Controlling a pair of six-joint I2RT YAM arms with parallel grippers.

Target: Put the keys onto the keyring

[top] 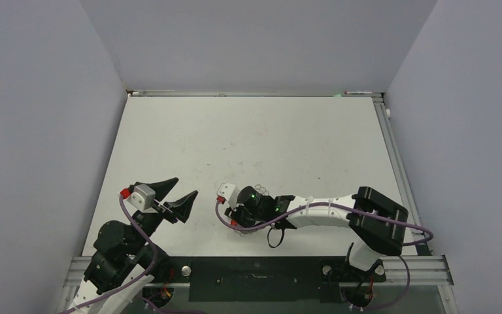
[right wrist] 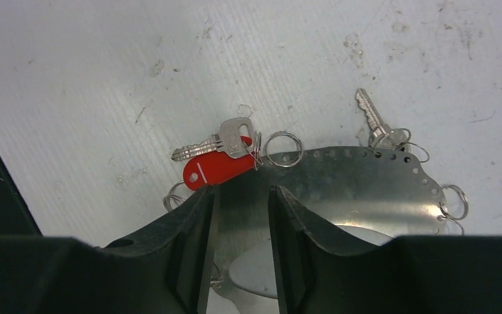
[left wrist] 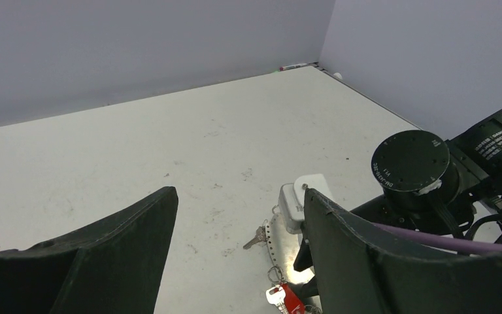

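Observation:
The keyring [right wrist: 346,180], a flat pale metal hoop with wire loops round its rim, lies on the table under my right gripper [right wrist: 242,191]. The right fingers stand a narrow gap apart over its band, with nothing between them. The red-tagged key [right wrist: 217,169] lies at the hoop's rim beside the right gripper's left finger. The plain grey key [right wrist: 370,116] lies with its head among loops at the rim. My left gripper [left wrist: 238,196] is wide open and empty, left of the keyring [left wrist: 281,239]. The left wrist view also shows the grey key [left wrist: 257,237] and the red tag [left wrist: 292,299].
The white table [top: 248,137] has grey walls on three sides and a rail [top: 392,150] along the right edge. The right arm [top: 327,212] reaches leftward across the near part of the table. The left gripper [top: 184,187] is to its left.

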